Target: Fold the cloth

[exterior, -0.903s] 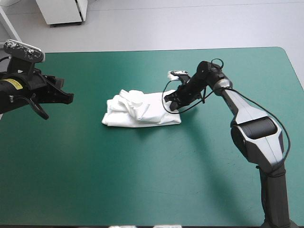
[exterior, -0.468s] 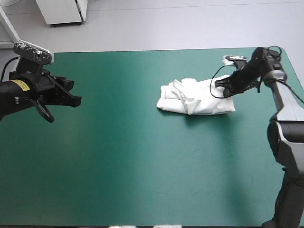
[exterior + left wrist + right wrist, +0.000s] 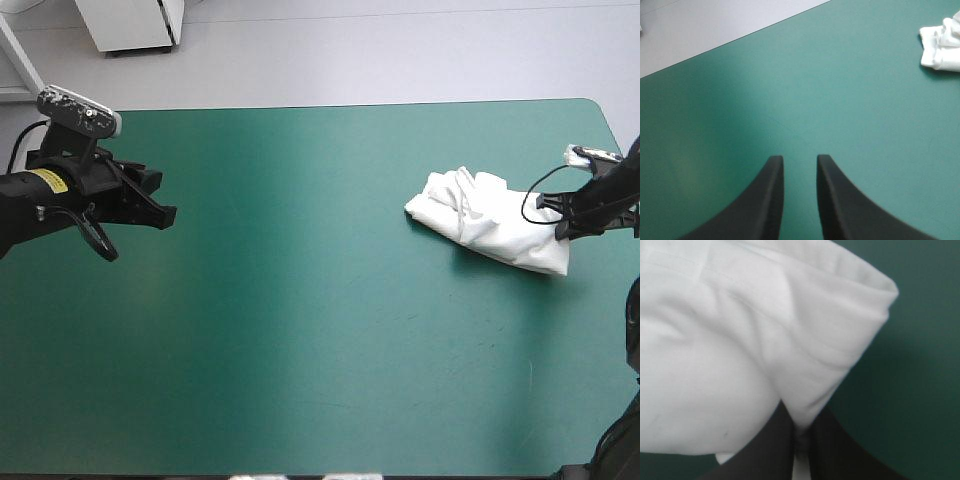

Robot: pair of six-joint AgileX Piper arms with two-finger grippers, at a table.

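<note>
Nearest us lies the teal-green cover [image 3: 300,340] of the table. Farther in, at its left side, our left gripper [image 3: 165,213], with two broad black fin-shaped fingers [image 3: 774,190], is held over the cover; its fingers stand a little apart, and only cover shows between them. Toward the right edge, our right gripper [image 3: 562,218] is clamped on a fold at the right end of the white short-sleeved T-shirt [image 3: 480,218]. The T-shirt is a crumpled, folded bundle held up off the cover at its right end, well apart from the left gripper.
</note>
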